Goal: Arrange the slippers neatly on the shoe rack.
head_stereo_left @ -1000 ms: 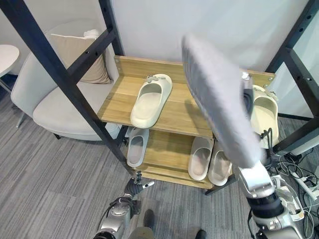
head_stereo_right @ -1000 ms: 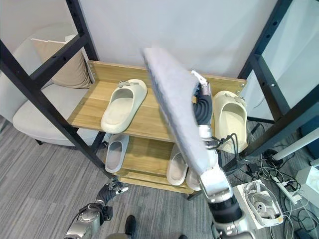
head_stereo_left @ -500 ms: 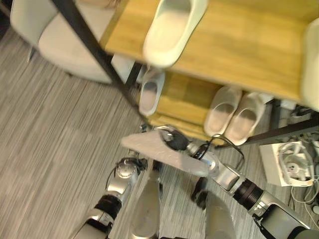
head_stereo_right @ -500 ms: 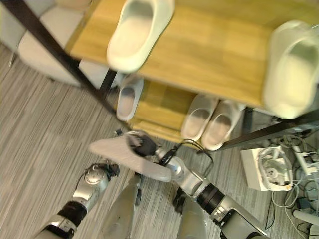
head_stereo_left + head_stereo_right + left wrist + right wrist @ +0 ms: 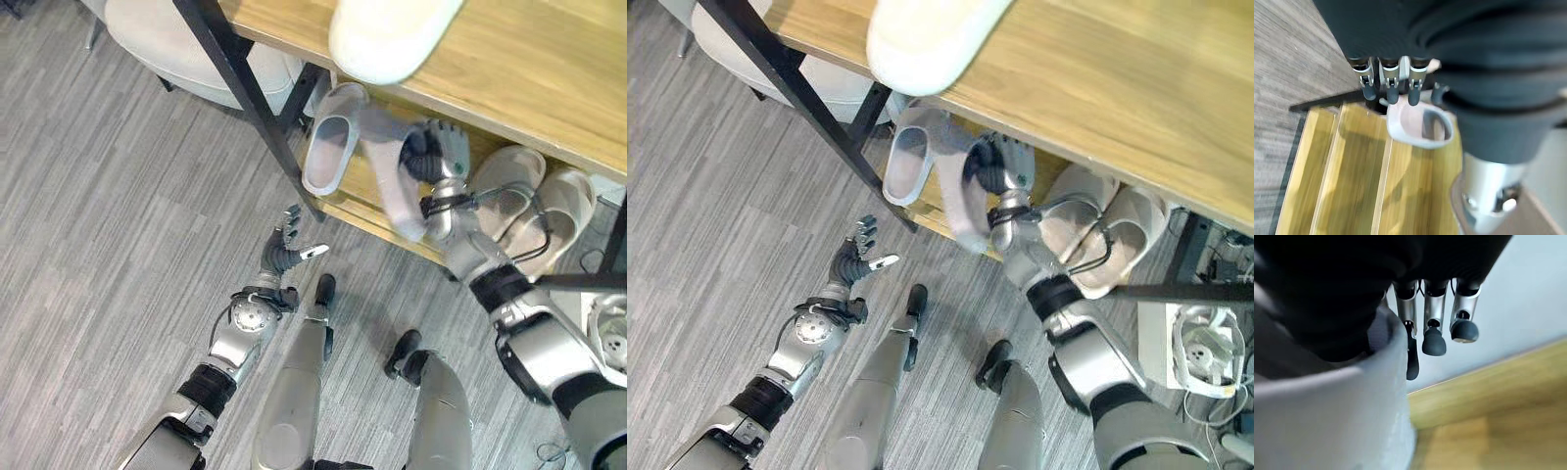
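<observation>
The right hand has its fingers curled round a grey slipper at the lower shelf beside its matching slipper, likely to pair them, while the left hand hangs loosely spread and empty above the floor.

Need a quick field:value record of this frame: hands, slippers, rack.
right hand: shut on grey slipper, held at the lower shelf opening
left hand: open, low over the floor, holding nothing
lower shelf: one grey slipper lying at left, beige pair at right
top shelf: cream slipper, heel at the front edge
</observation>
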### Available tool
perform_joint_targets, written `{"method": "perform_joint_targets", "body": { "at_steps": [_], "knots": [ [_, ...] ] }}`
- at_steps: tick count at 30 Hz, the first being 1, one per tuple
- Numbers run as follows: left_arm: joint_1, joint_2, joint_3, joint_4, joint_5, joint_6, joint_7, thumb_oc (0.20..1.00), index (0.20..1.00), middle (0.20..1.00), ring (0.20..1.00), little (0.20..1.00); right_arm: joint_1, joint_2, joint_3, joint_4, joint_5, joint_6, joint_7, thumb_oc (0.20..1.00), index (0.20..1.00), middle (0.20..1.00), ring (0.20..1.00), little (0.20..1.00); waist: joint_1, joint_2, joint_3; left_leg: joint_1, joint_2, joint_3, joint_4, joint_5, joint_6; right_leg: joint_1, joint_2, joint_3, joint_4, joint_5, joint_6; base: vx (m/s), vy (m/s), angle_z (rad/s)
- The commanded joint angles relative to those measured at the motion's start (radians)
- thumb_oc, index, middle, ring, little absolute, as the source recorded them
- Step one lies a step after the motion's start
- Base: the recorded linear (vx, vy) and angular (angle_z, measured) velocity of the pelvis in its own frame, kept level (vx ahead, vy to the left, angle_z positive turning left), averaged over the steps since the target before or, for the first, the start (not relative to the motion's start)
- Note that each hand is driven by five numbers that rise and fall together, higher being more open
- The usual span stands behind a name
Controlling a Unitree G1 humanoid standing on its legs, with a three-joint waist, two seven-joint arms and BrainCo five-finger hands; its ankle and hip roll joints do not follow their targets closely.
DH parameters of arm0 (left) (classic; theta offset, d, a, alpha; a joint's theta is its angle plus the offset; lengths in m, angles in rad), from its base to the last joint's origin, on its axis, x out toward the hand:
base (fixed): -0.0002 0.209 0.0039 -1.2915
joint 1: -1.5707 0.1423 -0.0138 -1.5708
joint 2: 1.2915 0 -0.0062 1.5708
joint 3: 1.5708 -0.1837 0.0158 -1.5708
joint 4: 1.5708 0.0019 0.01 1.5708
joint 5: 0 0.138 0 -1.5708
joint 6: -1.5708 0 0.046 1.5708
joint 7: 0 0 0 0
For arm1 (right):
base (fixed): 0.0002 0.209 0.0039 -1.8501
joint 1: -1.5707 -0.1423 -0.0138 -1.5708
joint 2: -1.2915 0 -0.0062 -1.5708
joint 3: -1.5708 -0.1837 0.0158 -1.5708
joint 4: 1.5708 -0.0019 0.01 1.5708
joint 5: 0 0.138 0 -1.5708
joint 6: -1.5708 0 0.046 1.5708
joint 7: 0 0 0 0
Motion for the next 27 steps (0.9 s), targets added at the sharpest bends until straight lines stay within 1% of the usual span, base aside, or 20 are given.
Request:
{"method": "perform_joint_targets", "body": {
  "at_steps": [1, 6, 7, 10, 11, 12, 14, 17, 20, 24, 26, 27],
  "knots": [
    [0.001, 0.002, -0.005, -0.058, -0.018, -0.046, -0.023, 1.000, 1.000, 1.000, 1.000, 1.000, 0.006, -0.026, 0.008, -0.014, 0.005, 0.010, -0.060, 0.200, 0.200, 0.200, 0.200, 0.200, 0.017, -0.004, -0.035, 0.016, 0.006, -0.011, 0.067, -0.171, 0.021, 0.025, 0.046, 0.019, -0.087, 0.073, 0.068, 0.06, 0.020, 0.21],
    [-0.010, 0.005, -0.032, -0.073, -0.018, -0.040, -0.027, 1.000, 1.000, 1.000, 1.000, 1.000, -0.077, -0.053, 0.057, 0.089, 0.011, 0.028, -0.056, 0.200, 0.200, 0.200, 0.200, 0.200, 0.030, -0.001, -0.027, -0.029, 0.000, -0.017, 0.090, -0.182, 0.025, -0.011, 0.035, 0.006, -0.074, 0.068, 0.069, 0.06, 0.037, 0.09],
    [-0.020, 0.005, -0.045, -0.085, -0.022, -0.039, -0.024, 1.000, 1.000, 1.000, 1.000, 1.000, -0.122, -0.063, 0.089, 0.146, 0.012, 0.040, -0.054, 0.200, 0.200, 0.200, 0.200, 0.200, 0.040, 0.000, -0.024, -0.043, -0.007, -0.019, 0.091, -0.186, 0.026, -0.023, 0.032, 0.001, -0.073, 0.066, 0.070, 0.07, 0.042, 0.05],
    [-0.038, 0.004, -0.052, -0.092, -0.027, -0.037, -0.019, 1.000, 1.000, 1.000, 1.000, 1.000, -0.165, -0.056, 0.118, 0.207, 0.016, 0.051, -0.049, 0.200, 0.200, 0.200, 0.200, 0.200, 0.049, 0.002, -0.024, -0.054, -0.012, -0.023, 0.089, -0.186, 0.027, -0.029, 0.029, -0.004, -0.074, 0.067, 0.073, 0.04, 0.020, 0.10],
    [-0.043, 0.005, -0.054, -0.093, -0.030, -0.036, -0.018, 1.000, 1.000, 1.000, 1.000, 1.000, -0.183, -0.051, 0.132, 0.237, 0.015, 0.061, -0.044, 0.567, 0.567, 0.567, 0.567, 0.567, 0.052, 0.001, -0.025, -0.055, -0.014, -0.023, 0.086, -0.186, 0.027, -0.029, 0.029, -0.006, -0.076, 0.069, 0.074, 0.03, 0.005, 0.06],
    [-0.049, 0.010, -0.055, -0.098, -0.031, -0.032, -0.013, 1.000, 1.000, 1.000, 1.000, 1.000, -0.215, -0.027, 0.149, 0.296, 0.017, 0.080, -0.037, 1.000, 1.000, 1.000, 1.000, 1.000, 0.057, 0.002, -0.025, -0.057, -0.015, -0.022, 0.081, -0.185, 0.027, -0.028, 0.028, -0.011, -0.083, 0.073, 0.075, 0.03, 0.012, 0.03],
    [-0.061, 0.016, -0.062, -0.101, -0.036, -0.028, -0.007, 1.000, 1.000, 1.000, 1.000, 1.000, -0.266, 0.008, 0.162, 0.375, 0.043, 0.096, -0.035, 1.000, 1.000, 1.000, 1.000, 1.000, 0.065, 0.003, -0.027, -0.052, -0.019, -0.022, 0.066, -0.181, 0.027, -0.025, 0.030, -0.014, -0.097, 0.078, 0.076, 0.01, 0.010, 0.02],
    [-0.068, 0.017, -0.057, -0.104, -0.035, -0.022, 0.000, 1.000, 1.000, 1.000, 1.000, 1.000, -0.291, 0.020, 0.169, 0.388, 0.066, 0.093, -0.043, 1.000, 1.000, 1.000, 1.000, 1.000, 0.064, 0.004, -0.025, -0.042, -0.021, -0.020, 0.049, -0.175, 0.026, -0.018, 0.034, -0.014, -0.109, 0.085, 0.077, 0.00, 0.021, 0.07],
    [-0.067, 0.015, -0.058, -0.094, -0.041, -0.019, -0.004, 1.000, 1.000, 1.000, 1.000, 1.000, -0.307, 0.030, 0.170, 0.403, 0.085, 0.090, -0.029, 1.000, 1.000, 1.000, 1.000, 1.000, 0.059, 0.002, -0.023, -0.032, -0.022, -0.017, 0.040, -0.173, 0.025, -0.012, 0.038, -0.012, -0.117, 0.087, 0.075, 0.00, 0.000, 0.00],
    [-0.069, 0.015, -0.066, -0.092, -0.052, -0.012, -0.007, 1.000, 1.000, 1.000, 1.000, 1.000, -0.337, 0.039, 0.162, 0.430, 0.139, 0.075, -0.031, 1.000, 1.000, 1.000, 1.000, 1.000, 0.056, 0.002, -0.019, -0.024, -0.023, -0.013, 0.032, -0.171, 0.024, -0.013, 0.041, -0.010, -0.121, 0.088, 0.073, 0.00, 0.000, 0.00],
    [-0.071, 0.008, -0.068, -0.083, -0.051, -0.007, -0.002, 1.000, 1.000, 1.000, 1.000, 1.000, -0.331, 0.038, 0.120, 0.401, 0.236, 0.045, -0.066, 1.000, 1.000, 1.000, 1.000, 1.000, 0.048, -0.002, -0.017, -0.013, -0.019, -0.006, 0.021, -0.168, 0.024, -0.008, 0.046, -0.005, -0.134, 0.095, 0.073, 0.00, 0.000, 0.00],
    [-0.070, 0.009, -0.069, -0.083, -0.051, -0.008, -0.002, 1.000, 1.000, 1.000, 1.000, 1.000, -0.329, 0.037, 0.120, 0.399, 0.237, 0.045, -0.067, 1.000, 1.000, 1.000, 1.000, 1.000, 0.049, -0.003, -0.016, -0.012, -0.019, -0.006, 0.020, -0.168, 0.024, -0.007, 0.047, -0.004, -0.135, 0.096, 0.073, 0.01, 0.011, -0.05]
  ]
}}
